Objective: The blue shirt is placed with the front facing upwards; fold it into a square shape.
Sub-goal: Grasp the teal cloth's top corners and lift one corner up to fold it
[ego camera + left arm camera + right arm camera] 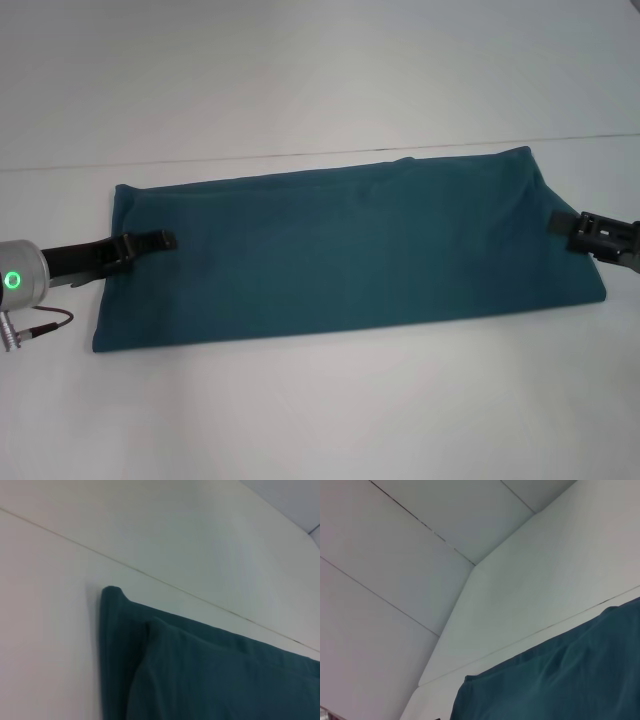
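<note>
Item 1, left gripper (160,240): black fingers reaching in from the left edge of the head view, tips lying over the left end of the blue shirt (340,250), just inside its short edge. The fingers are wide open with cloth under them; they do not pinch the fabric. Behind the fingers is a silver wrist housing (20,278) showing 1 green ring light, with a thin red-brown cable (45,322) trailing below it.

Item 2, right gripper (556,224): black fingers entering from the right edge of the head view, tips hovering above the right end of the shirt near its upper right corner. The finger gap is wide; the cloth is not held.

Item 3, blue shirt: dark teal, lying flat as 1 long horizontal band on the white table (320,410), plain side up, no print visible. It spans between the 2 grippers. The left wrist view shows a raised corner of the cloth (111,591) and a second layer lying on top of the first. The right wrist view shows a rumpled edge of the cloth (560,680) against the white surface.

Item 4, table: white, with a thin seam line (300,152) running just beyond the shirt's far edge.
</note>
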Robot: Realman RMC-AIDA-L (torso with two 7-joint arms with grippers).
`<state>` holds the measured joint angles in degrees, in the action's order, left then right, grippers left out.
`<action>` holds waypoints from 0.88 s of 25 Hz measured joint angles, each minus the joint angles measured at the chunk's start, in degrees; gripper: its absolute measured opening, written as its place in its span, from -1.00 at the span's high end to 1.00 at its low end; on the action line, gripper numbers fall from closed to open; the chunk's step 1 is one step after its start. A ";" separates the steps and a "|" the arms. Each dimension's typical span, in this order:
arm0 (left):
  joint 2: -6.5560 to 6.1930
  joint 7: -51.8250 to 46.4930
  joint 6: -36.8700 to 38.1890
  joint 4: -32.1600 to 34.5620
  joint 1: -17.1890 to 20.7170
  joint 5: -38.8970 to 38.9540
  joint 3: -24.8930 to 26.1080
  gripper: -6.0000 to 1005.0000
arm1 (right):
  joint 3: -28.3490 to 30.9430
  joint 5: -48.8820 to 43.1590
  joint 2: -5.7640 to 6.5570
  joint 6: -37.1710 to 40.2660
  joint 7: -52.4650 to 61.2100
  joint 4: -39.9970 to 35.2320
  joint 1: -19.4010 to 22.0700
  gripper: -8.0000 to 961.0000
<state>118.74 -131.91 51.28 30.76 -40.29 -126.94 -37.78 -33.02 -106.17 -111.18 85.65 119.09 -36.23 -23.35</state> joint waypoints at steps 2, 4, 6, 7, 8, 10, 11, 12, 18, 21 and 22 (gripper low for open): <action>0.00 -0.18 -0.74 -0.19 -0.01 0.00 0.00 -0.68 | -0.10 -0.01 0.04 -0.14 -0.09 0.29 -0.08 -0.97; 0.00 -0.43 -1.59 -0.33 -0.01 -0.02 -0.01 -0.68 | -0.21 -0.02 0.07 -0.34 -0.14 0.43 -0.13 -0.97; 0.00 -0.61 -2.53 -0.38 -0.03 -0.27 -0.01 -0.68 | -0.22 -0.03 0.08 -0.38 -0.18 0.48 -0.14 -0.97; 0.00 -0.64 -2.73 -0.41 -0.03 -0.38 -0.02 -0.68 | -0.22 -0.04 0.09 -0.39 -0.18 0.50 -0.13 -0.97; 0.00 -0.66 -2.89 -0.46 -0.04 -0.44 -0.07 -0.68 | -0.22 -0.05 0.09 -0.40 -0.18 0.52 -0.10 -0.97; 0.00 -0.67 -3.13 -0.62 -0.05 -0.46 -0.23 -0.68 | -0.22 -0.06 0.09 -0.40 -0.18 0.54 -0.04 -0.97; 0.00 -0.68 -3.38 -0.79 -0.05 -0.48 -0.36 -0.68 | -0.22 -0.07 0.09 -0.40 -0.18 0.54 -0.02 -0.97; 0.00 -0.68 -3.59 -0.95 -0.05 -0.49 -0.46 -0.68 | -0.21 -0.07 0.09 -0.40 -0.18 0.55 -0.01 -0.97; 0.12 -0.70 -4.76 -1.31 -0.13 -0.54 -0.98 -0.68 | -0.17 -0.61 0.00 -0.40 -0.17 0.63 -0.04 -0.97; 0.25 -0.71 -5.39 -1.31 -0.14 -0.63 -1.21 -0.68 | -0.06 -1.48 -0.07 -0.42 -0.17 0.64 -0.19 -0.97; 0.28 -0.69 -5.50 -1.31 -0.14 -0.64 -1.22 -0.68 | -0.06 -1.63 -0.07 -0.44 -0.17 0.64 -0.21 -0.97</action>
<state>119.02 -132.60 45.79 29.44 -40.43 -127.58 -39.00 -33.08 -107.79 -111.25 85.21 118.91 -35.59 -23.56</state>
